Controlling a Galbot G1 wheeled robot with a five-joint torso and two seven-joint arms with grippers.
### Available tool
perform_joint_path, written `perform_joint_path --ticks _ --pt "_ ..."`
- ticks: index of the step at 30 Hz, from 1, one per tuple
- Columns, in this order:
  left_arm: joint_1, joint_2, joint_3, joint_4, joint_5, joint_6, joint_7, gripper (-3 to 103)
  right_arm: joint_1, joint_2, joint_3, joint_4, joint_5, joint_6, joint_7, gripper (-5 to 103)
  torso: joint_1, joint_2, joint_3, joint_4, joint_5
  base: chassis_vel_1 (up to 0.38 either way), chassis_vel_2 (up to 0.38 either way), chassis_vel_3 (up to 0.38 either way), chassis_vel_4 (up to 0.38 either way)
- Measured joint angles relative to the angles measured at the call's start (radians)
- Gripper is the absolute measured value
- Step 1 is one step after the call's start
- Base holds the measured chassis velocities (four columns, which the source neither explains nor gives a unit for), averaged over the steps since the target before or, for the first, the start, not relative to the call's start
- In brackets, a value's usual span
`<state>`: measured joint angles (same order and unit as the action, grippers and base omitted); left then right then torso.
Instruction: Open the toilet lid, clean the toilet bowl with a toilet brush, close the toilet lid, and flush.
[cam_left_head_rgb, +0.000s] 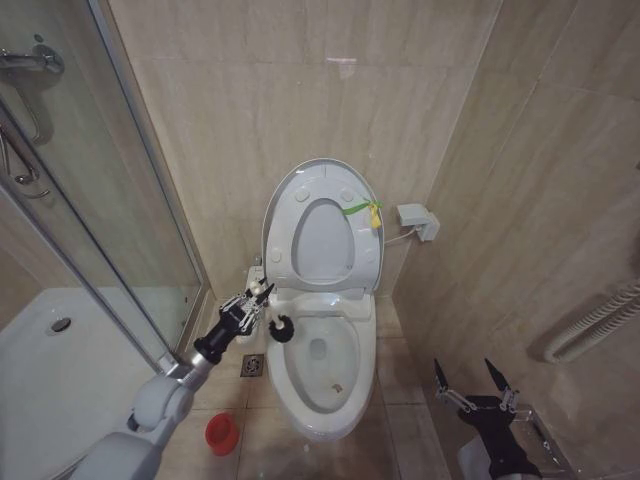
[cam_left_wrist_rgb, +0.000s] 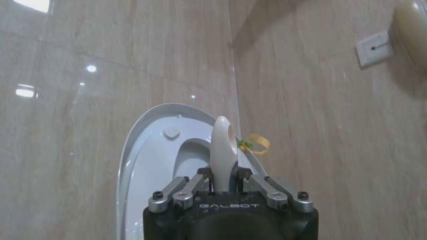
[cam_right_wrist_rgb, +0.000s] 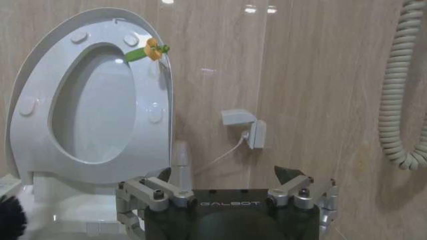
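The toilet lid (cam_left_head_rgb: 322, 240) stands upright against the wall with the ring seat raised in front of it, and a green-and-yellow tag (cam_left_head_rgb: 366, 209) hangs on its edge. Below it the toilet bowl (cam_left_head_rgb: 366, 375) lies uncovered. My left gripper (cam_left_head_rgb: 262, 300) hovers over the bowl's left rear rim, shut on the toilet brush's white handle (cam_left_wrist_rgb: 223, 145); the black brush head (cam_left_head_rgb: 280, 328) hangs at the rim. The red holder (cam_left_head_rgb: 222, 432) sits on the floor left of the bowl. My right gripper (cam_left_head_rgb: 470, 380) waits low at the right, open, holding nothing.
A glass shower door (cam_left_head_rgb: 120, 200) and white shower tray (cam_left_head_rgb: 50, 360) close off the left. A floor drain (cam_left_head_rgb: 251, 366) lies beside the bowl. A wall box with a cable (cam_left_head_rgb: 417, 220) and a coiled hose (cam_left_head_rgb: 590, 325) are on the right wall.
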<state>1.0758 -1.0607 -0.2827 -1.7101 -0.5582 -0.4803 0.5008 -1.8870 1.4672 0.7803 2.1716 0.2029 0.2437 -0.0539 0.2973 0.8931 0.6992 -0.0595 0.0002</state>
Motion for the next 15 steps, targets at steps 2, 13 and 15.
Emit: perform_joint_path --ticks 2,13,15 --pt "-0.008 -0.018 0.013 0.007 -0.003 0.004 -0.009 23 0.000 0.000 0.000 0.000 0.000 0.000 0.000 100 0.000 0.000 0.000 0.0000 0.0000 0.000 0.000 0.000 0.000" --pt "0.024 -0.093 0.047 0.058 0.029 0.022 -0.039 23 0.000 0.000 0.000 0.000 0.000 0.000 0.000 100 0.000 0.000 0.000 0.0001 0.0000 0.000 0.000 0.000 0.000" --pt "0.026 -0.094 0.050 0.090 0.040 0.012 -0.028 23 0.000 0.000 0.000 0.000 0.000 0.000 0.000 100 0.000 0.000 0.000 0.0001 -0.0001 0.000 0.000 0.000 0.000"
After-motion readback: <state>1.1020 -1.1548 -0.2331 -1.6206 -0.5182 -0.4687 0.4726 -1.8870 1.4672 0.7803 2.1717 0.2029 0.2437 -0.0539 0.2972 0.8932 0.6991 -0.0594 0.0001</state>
